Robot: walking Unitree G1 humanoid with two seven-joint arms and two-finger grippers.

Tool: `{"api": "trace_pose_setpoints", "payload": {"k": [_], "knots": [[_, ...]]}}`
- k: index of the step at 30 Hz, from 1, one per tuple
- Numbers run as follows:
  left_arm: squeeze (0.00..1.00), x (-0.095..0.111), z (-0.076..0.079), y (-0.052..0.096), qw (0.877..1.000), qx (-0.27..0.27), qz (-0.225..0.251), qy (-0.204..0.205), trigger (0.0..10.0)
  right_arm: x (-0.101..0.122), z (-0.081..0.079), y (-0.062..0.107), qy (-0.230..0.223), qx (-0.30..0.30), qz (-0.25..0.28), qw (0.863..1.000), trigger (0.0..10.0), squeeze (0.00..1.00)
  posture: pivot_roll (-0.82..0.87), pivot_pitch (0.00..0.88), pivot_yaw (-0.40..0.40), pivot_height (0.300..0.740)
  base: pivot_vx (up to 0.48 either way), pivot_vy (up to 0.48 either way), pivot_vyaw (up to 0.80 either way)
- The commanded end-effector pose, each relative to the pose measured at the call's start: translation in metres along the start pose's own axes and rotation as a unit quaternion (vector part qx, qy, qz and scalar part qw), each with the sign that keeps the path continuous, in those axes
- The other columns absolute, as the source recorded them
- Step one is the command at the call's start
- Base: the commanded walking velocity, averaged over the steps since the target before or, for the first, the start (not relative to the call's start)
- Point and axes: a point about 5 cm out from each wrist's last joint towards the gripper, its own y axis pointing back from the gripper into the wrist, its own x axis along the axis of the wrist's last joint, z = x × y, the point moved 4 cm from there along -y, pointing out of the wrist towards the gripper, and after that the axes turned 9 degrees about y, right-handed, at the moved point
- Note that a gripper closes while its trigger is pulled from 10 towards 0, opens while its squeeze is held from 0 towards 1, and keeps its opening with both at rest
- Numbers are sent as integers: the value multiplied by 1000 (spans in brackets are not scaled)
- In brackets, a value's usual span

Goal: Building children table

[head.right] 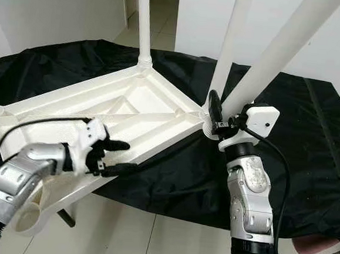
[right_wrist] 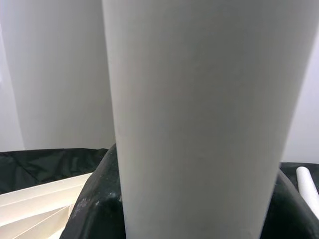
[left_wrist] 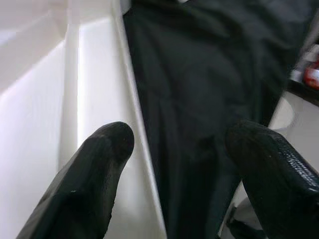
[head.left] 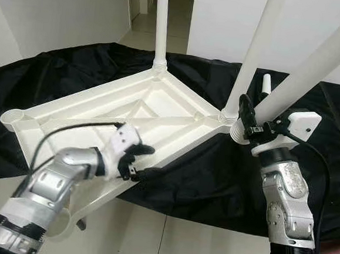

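A white plastic table top (head.left: pixel 101 107) lies upside down on a black cloth (head.left: pixel 212 183). Two white legs (head.left: pixel 161 26) (head.left: pixel 255 51) stand upright in its far corner sockets. A third leg (head.left: pixel 323 56) leans at the right corner, and my right gripper (head.left: pixel 258 117) is shut on it just above the socket; in the right wrist view that leg (right_wrist: pixel 209 119) sits between the fingers (right_wrist: pixel 94 204). My left gripper (head.left: pixel 145 161) is open at the near rim (left_wrist: pixel 132 99), one finger (left_wrist: pixel 89 174) inside the top and the other outside.
A loose white leg (head.left: pixel 266 84) lies on the cloth behind the right corner. The left corner socket (head.left: pixel 12 116) holds nothing. The top's near corner (head.right: pixel 27 216) hangs over the cloth's edge above pale floor tiles (head.left: pixel 166 244). White walls and a doorway stand behind.
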Motion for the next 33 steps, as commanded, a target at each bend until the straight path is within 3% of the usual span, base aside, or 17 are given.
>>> {"api": "trace_pose_setpoints", "payload": {"k": [1,8,12,19,20,21,22,23,24,25,33], "knots": [[0,-8,-5,0,999,23,-20,15,10000,2,2,0,6,-5,3,1000,10000,0,-31,22,7,740,0,0,0],[0,-11,-8,-2,998,45,-34,29,10000,3,3,0,6,-8,3,1000,10000,0,-31,22,7,740,0,0,0],[0,-14,-20,-5,994,88,-51,41,10000,4,3,0,6,-12,5,1000,10000,0,-40,32,18,740,0,0,0],[0,-11,-23,-11,991,114,-53,36,10000,5,4,0,7,-16,7,1000,10000,0,-44,35,20,740,0,0,0],[0,-10,-24,-12,991,117,-52,36,4745,5,4,0,8,-16,7,1000,10000,0,-44,35,21,740,0,0,0],[0,-10,-25,-13,990,123,-55,33,4039,5,4,0,8,-17,7,1000,10000,0,-46,37,22,740,0,0,0],[0,-10,-25,-13,990,123,-55,33,4039,5,4,0,8,-17,7,1000,10000,0,-46,37,22,740,0,0,0],[0,-11,-26,-14,990,129,-59,25,1569,6,4,0,7,-18,7,1000,10000,0,-49,37,25,740,0,0,0],[0,-12,-27,-14,989,133,-64,20,1569,6,4,0,7,-19,7,1000,10000,0,-49,37,25,740,0,0,0],[0,-13,-25,-15,989,133,-68,11,0,6,5,0,8,-20,7,1000,10000,0,-52,38,26,740,0,0,0],[0,-13,-21,-18,989,129,-74,3,0,7,6,1,10,-24,7,1000,10000,0,-54,42,29,740,0,0,0]]}}
